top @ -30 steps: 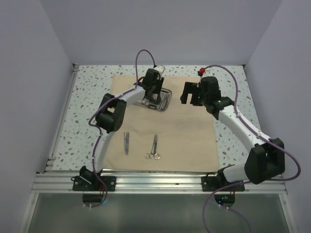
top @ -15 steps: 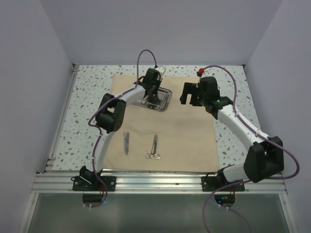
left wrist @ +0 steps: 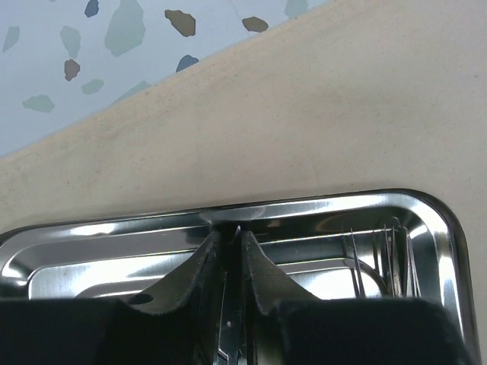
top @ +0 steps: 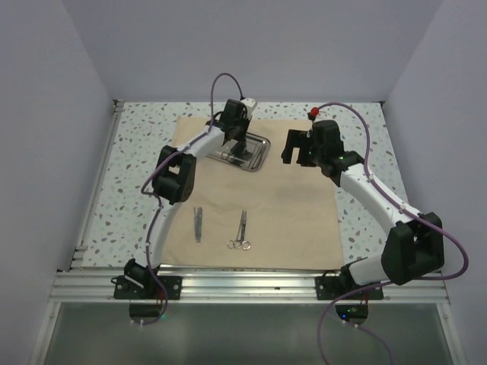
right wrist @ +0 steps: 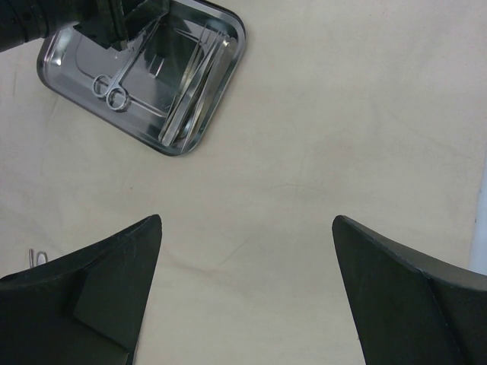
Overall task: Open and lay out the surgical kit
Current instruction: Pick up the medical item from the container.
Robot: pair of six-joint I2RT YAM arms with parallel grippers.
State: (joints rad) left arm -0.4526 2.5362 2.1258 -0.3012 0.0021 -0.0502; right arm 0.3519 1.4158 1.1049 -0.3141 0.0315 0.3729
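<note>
The beige cloth wrap [top: 259, 205] lies spread flat on the table. Toward its far side sits the steel tray [top: 262, 153] with instruments in it. My left gripper [top: 234, 148] reaches down into the tray. In the left wrist view its fingers [left wrist: 194, 270] are shut on the thin blades of a pair of scissors [left wrist: 228, 304], close to the tray's far rim [left wrist: 319, 201]. The right wrist view shows those scissors [right wrist: 114, 87] with their ring handles resting in the tray. My right gripper [right wrist: 247, 220] hovers open above bare cloth [right wrist: 304, 152], right of the tray.
Two instruments lie on the near part of the cloth: a straight one [top: 198, 224] and ring-handled scissors [top: 242, 230]. More thin instruments [right wrist: 190, 91] stay along the tray's right side. Speckled tabletop [left wrist: 76, 61] surrounds the cloth, with walls on three sides.
My left gripper's fingers have narrowed onto the scissors in the tray, and its wrist has shifted slightly toward the far side. The right arm has barely moved.
</note>
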